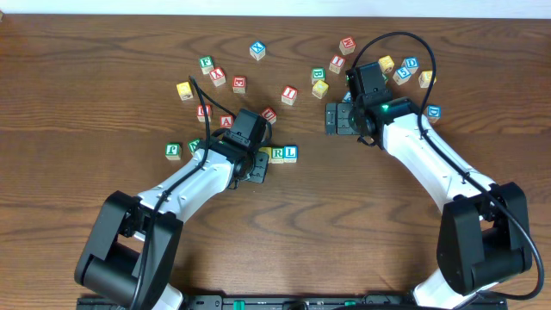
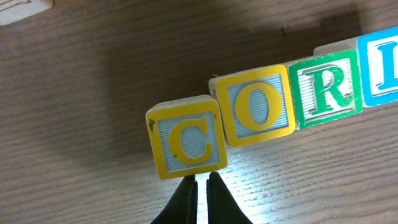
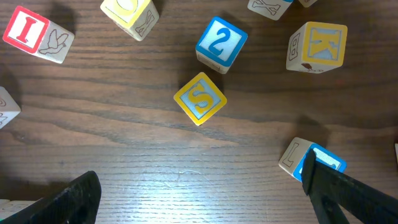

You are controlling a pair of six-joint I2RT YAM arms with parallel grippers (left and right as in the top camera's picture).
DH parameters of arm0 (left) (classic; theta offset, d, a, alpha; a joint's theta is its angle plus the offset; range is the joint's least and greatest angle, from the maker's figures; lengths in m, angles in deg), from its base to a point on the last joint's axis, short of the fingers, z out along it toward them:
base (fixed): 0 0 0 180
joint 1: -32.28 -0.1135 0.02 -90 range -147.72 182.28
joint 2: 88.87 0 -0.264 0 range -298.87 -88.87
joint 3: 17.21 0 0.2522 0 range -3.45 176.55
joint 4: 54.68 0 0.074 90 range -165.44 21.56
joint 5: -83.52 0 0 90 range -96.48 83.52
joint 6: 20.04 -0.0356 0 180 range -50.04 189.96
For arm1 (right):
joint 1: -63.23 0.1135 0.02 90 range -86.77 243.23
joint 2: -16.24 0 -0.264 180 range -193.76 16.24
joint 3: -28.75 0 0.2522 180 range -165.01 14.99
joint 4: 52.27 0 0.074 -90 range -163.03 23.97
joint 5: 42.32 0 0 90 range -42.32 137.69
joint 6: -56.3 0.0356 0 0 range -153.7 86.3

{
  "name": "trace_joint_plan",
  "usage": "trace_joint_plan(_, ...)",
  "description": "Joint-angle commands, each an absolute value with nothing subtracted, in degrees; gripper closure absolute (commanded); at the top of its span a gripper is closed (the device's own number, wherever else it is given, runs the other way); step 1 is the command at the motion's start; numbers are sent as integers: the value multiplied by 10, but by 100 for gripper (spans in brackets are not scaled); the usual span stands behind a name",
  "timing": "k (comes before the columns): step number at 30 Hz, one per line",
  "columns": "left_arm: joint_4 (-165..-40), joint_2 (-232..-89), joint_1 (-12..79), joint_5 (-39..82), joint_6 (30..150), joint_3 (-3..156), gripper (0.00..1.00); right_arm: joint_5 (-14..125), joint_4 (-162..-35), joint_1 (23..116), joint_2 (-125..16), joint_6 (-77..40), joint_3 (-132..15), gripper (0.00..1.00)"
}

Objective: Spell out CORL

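Black left gripper [image 2: 199, 198], bottom centre: fingers pressed together, holding nothing. Just above it is the C block [image 2: 186, 140], touching the O block [image 2: 258, 106] but low and skewed. R block [image 2: 326, 90] and L block [image 2: 382, 65] run toward the upper right. Risk: a hard nudge on C could shunt the row crooked. Right gripper [image 3: 199, 171] is spread wide and empty.

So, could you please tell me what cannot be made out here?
Left wrist: the L block is cut off by the right edge.
Overhead: the left gripper hides the C block and O block.
Right wrist: a finger covers the blue block's letter.
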State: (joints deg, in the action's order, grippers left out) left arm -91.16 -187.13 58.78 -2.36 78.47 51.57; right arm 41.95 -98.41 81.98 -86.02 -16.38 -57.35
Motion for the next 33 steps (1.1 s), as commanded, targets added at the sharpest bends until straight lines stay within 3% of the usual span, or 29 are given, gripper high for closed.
trace_joint_plan(1, -910, -1879, 589, -31, 774, 510, 93, 419, -986, 815, -849, -171, -573, 1)
trace_joint_plan(33, -895, -1879, 589, -31, 774, 510, 93, 419, -988, 816, -849, -171, -573, 1)
